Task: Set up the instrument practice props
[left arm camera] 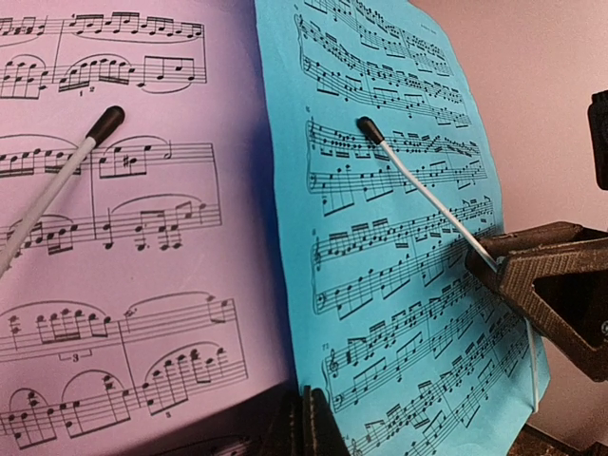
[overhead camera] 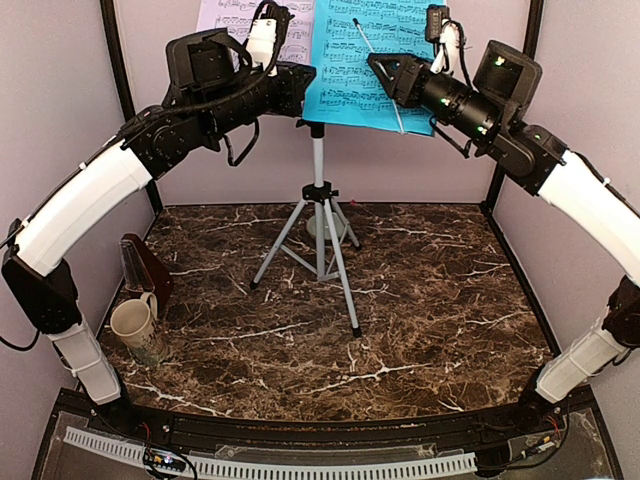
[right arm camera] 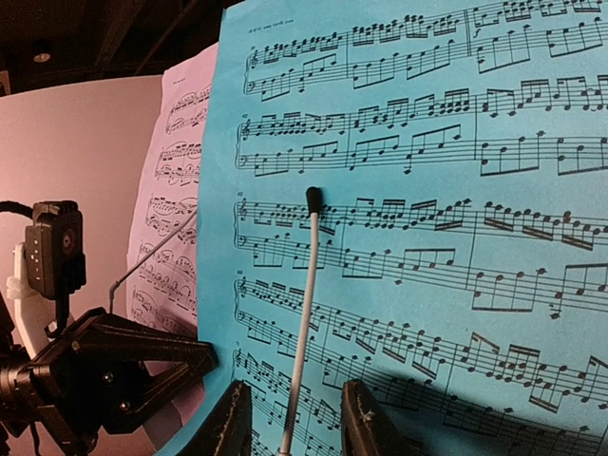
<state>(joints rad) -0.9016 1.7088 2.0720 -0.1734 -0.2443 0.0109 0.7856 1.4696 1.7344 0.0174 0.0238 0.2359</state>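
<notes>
The silver tripod music stand [overhead camera: 320,235] stands upright in the middle of the marble tabletop [overhead camera: 450,300]. On its top, the lilac sheet [overhead camera: 228,18] and the bright-blue sheet [overhead camera: 350,75] of printed music lean side by side. A thin white rod [left arm camera: 423,195] with a black tip crosses each. The dark-brown pyramid metronome [overhead camera: 150,270] stands near the left edge.

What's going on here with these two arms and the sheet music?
Two robot arms are setting up a music stand. A lilac sheet and a blue sheet lean on it, each with a thin white rod across it. The right gripper is open around the blue sheet's rod. The left gripper is shut in front of the sheets; whether it holds anything is unclear. The metronome sits on the table beside a mug.
</notes>
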